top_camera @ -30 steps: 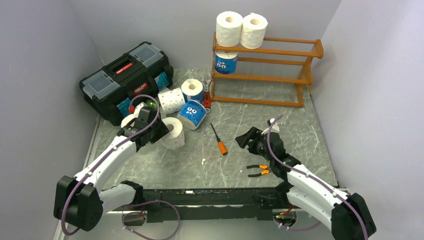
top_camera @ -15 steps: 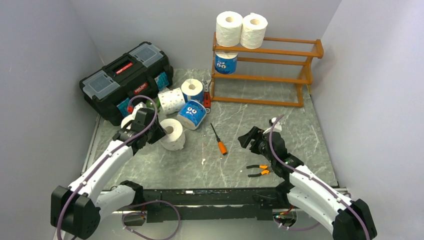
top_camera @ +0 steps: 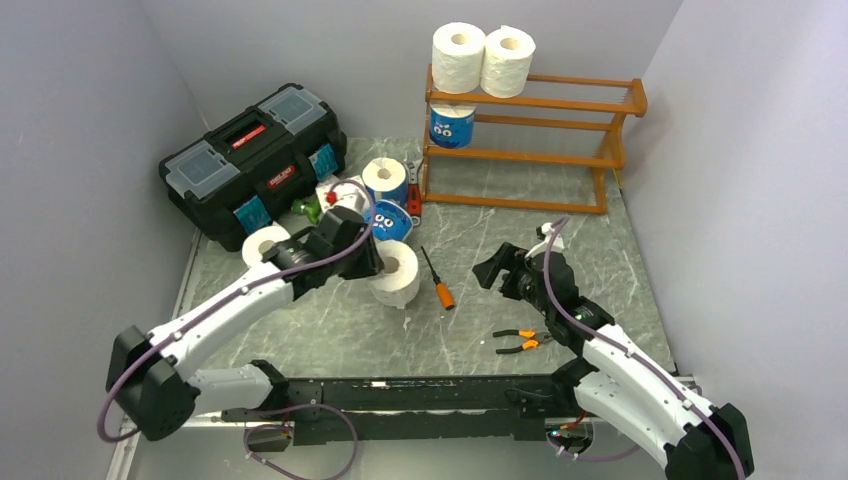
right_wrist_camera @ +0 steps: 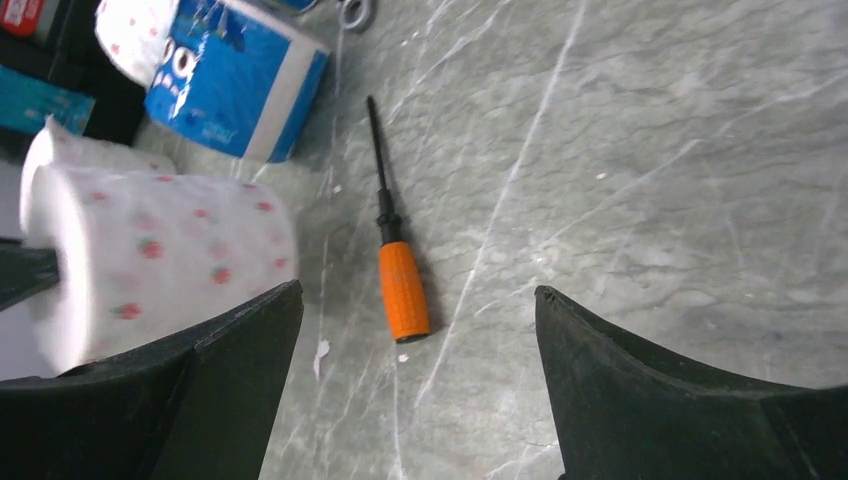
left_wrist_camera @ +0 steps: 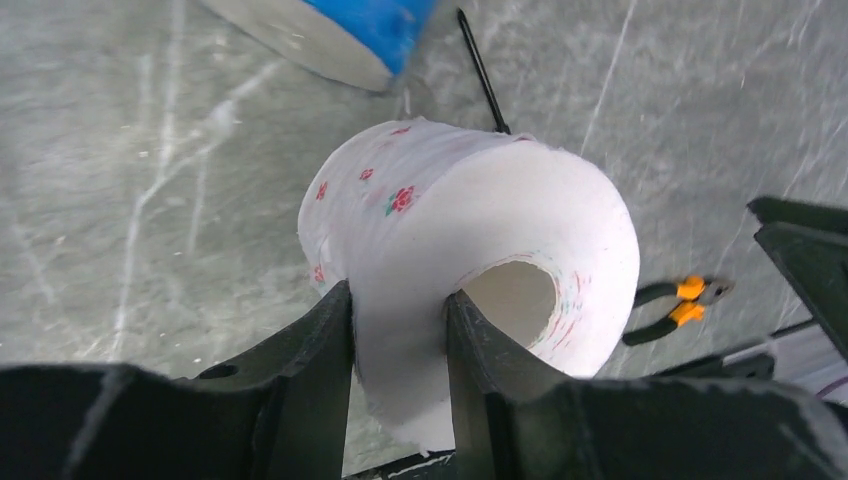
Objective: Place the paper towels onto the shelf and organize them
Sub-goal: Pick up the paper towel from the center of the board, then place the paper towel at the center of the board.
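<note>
Top view: we see the left gripper (top_camera: 380, 268) clamped on a flower-print roll (top_camera: 402, 282) mid-table (top_camera: 600, 230), just left of the screwdriver (top_camera: 437, 281) and well short of the shelf (top_camera: 560, 103). The roll's long axis is near upright, leaning a bit, core mouth up. We can't tell if it's clear of the table. Two white rolls (top_camera: 458, 57) sit touching on the shelf's top tier, cores facing up, and a blue roll (top_camera: 451, 126) sits on the tier below at the left end. Loose rolls lie between the black toolbox (top_camera: 250, 160) and the shelf foot. The right gripper (top_camera: 495, 270) is spread wide with nothing in it, near the pliers (top_camera: 520, 342). Left wrist: fingers (left_wrist_camera: 315, 365) pinch the roll's wall, one outside, one inside the hollow core, core mouth toward the lens. Right wrist: jaws far apart and empty over the orange-handled screwdriver. The flower-print roll is at left, its axis running left-right here. A blue-wrapped roll (right_wrist_camera: 235, 80) lies beyond it.
</note>
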Available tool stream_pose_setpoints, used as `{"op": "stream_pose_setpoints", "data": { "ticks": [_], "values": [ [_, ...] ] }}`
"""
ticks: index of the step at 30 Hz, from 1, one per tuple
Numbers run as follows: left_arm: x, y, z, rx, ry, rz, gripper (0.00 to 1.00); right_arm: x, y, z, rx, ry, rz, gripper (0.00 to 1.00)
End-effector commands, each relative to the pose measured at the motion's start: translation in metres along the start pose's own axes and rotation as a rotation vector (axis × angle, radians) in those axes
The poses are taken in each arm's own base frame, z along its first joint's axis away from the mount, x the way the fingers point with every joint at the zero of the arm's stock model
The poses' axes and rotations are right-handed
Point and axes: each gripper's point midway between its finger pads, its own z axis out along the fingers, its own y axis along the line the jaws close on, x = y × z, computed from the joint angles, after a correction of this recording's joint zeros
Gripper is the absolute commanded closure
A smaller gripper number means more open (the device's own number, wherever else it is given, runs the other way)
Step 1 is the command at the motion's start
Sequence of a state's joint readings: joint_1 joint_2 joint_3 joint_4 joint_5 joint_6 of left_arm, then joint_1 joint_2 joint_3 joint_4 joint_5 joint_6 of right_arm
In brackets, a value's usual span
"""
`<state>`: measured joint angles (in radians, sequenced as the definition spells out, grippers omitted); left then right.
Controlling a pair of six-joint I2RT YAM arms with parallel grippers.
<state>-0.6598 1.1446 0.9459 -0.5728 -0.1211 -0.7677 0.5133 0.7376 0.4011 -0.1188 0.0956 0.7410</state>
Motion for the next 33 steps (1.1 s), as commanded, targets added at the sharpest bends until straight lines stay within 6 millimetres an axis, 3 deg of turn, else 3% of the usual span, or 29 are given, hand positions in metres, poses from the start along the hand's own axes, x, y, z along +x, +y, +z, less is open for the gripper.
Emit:
{"op": "stream_pose_setpoints", "data": {
  "ticks": [1,5,8,14,21,26,33],
  "values": [
    [0.008,-0.042,0.009,0.107,0.044,0.127,0.80,-0.006,0.035,-0.008,-0.121,0.067,-0.043,0.11],
    [0.032,-0.052,0.015,0.124,0.099,0.203,0.81,-0.004,0.046,-0.013,-0.162,0.113,-0.081,0.07],
    [0.046,-0.053,0.019,0.145,0.126,0.226,0.80,0.004,0.064,-0.019,-0.262,0.185,-0.128,0.00],
    [0.064,-0.057,0.027,0.172,0.170,0.241,0.76,0.024,0.078,-0.018,-0.308,0.322,-0.171,0.00],
    [0.071,-0.056,0.029,0.172,0.185,0.252,0.54,0.041,0.084,-0.011,-0.279,0.380,-0.218,0.00],
    [0.074,-0.057,0.027,0.183,0.186,0.275,0.28,0.044,0.086,-0.009,-0.261,0.393,-0.245,0.00],
    [0.060,-0.047,0.007,0.141,0.125,0.262,0.13,0.040,0.094,-0.010,-0.246,0.384,-0.284,0.00]
  ]
}}
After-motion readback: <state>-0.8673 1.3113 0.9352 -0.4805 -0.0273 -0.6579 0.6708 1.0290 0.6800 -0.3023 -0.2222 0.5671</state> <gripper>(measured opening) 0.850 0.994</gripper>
